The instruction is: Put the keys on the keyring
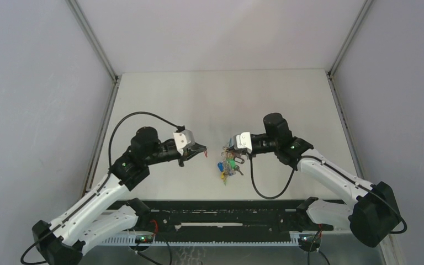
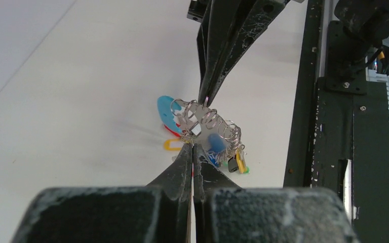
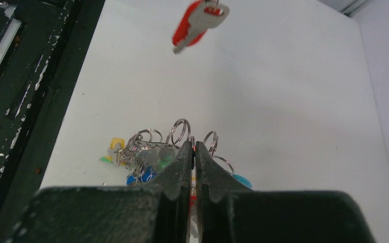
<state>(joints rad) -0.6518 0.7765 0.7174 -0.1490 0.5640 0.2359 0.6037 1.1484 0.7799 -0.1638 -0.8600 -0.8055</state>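
We see 2 arms reach in from the near edge. The right gripper (image 1: pixel 229 147) pinches the keyring (image 2: pixel 205 122), which hangs below it. Just beside it, over the table (image 1: pixel 199 94), the left gripper (image 1: pixel 203 150) clenches the red-tagged key (image 3: pixel 198 21).

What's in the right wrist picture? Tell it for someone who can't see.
The shut right pincer pinches a big keyring of silver metal loops and colourful tagged keys over a white table. Beyond it, a small silver key with a red oval plastic tag hangs in the air, its holder out of view.
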